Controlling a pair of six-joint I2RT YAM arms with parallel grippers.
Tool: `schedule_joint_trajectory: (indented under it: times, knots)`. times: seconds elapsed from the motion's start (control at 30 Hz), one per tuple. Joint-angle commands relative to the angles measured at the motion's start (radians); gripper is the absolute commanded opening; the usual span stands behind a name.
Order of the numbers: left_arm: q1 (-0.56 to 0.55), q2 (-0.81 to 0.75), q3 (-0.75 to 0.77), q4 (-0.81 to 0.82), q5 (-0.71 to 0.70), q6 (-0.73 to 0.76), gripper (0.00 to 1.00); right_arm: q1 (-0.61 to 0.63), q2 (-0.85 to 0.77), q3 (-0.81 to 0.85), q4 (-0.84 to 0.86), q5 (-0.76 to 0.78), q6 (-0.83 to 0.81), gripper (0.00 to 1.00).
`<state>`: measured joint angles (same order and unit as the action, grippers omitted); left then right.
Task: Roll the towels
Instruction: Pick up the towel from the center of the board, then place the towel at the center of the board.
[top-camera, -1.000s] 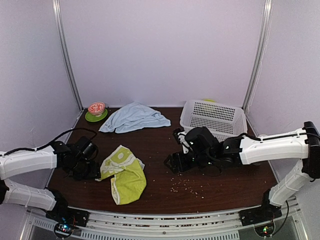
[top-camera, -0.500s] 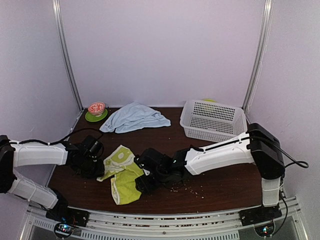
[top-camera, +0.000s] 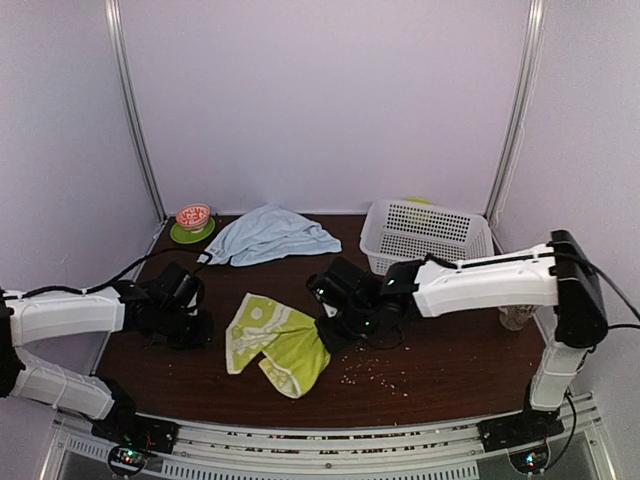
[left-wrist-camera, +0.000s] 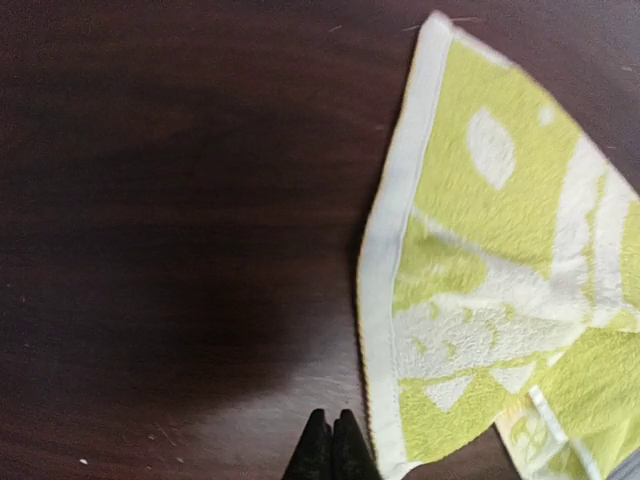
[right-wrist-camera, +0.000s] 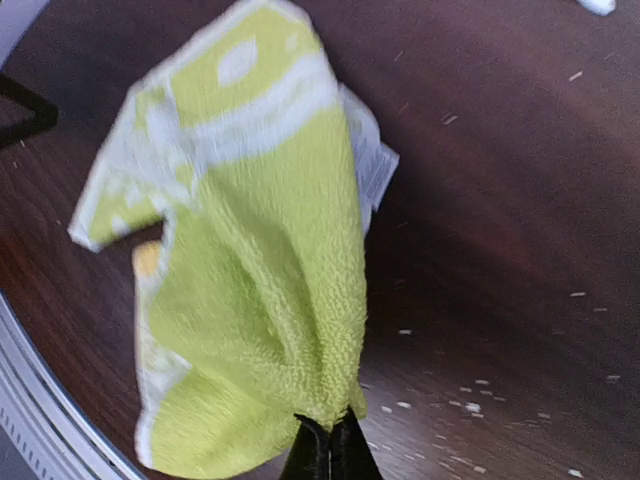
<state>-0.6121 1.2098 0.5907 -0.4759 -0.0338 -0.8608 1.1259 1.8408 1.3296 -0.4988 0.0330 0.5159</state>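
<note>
The right fingers (right-wrist-camera: 330, 450) are pressed fully together on a bunched fold of the green towel (right-wrist-camera: 250, 280). In the right wrist view the cloth fans out from the tips towards its white-printed end. From above, those right fingers (top-camera: 326, 334) pinch the towel's right-hand side. The green towel (top-camera: 272, 338) lies on the dark bench (top-camera: 460, 365) left of them, near the front middle.

The left fingers (left-wrist-camera: 331, 450) are shut tight with nothing between them. The white-bordered edge of the green towel (left-wrist-camera: 480, 290) lies just to their right, and I cannot tell whether it touches them. In the top view the left fingers (top-camera: 192, 330) sit apart from the cloth's left end.

The blue towel (top-camera: 268, 235) lies crumpled at the back, between a small bowl (top-camera: 193, 215) and a white basket (top-camera: 425, 240).

A second ago both pairs of fingers were wide open. The right arm was just to the right of the green towel, and the left fingers were against the towel's left edge. Since then the right arm has reached across and pulled back. The towel has shifted rightwards, away from the left fingers, and changed shape. The blue towel, bowl and basket have not moved.
</note>
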Motion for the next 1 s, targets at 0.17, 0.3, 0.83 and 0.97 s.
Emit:
schedule_joint_trajectory:
  times: [0.17, 0.3, 0.83, 0.97]
  knots:
    - [-0.204, -0.088, 0.273, -0.024, -0.003, 0.017, 0.0, -0.102, -0.45, -0.016, -0.241, 0.117, -0.275, 0.0]
    - [-0.214, 0.028, 0.264, -0.008, -0.002, 0.011, 0.0, -0.172, -0.402, -0.122, -0.213, 0.068, -0.223, 0.0]
    - [-0.265, -0.065, 0.247, -0.088, -0.213, 0.005, 0.0, -0.072, -0.252, 0.109, -0.107, -0.031, -0.147, 0.0]
    - [-0.265, -0.081, 0.226, -0.098, -0.228, -0.005, 0.0, -0.083, -0.102, 0.161, -0.143, -0.052, -0.131, 0.01]
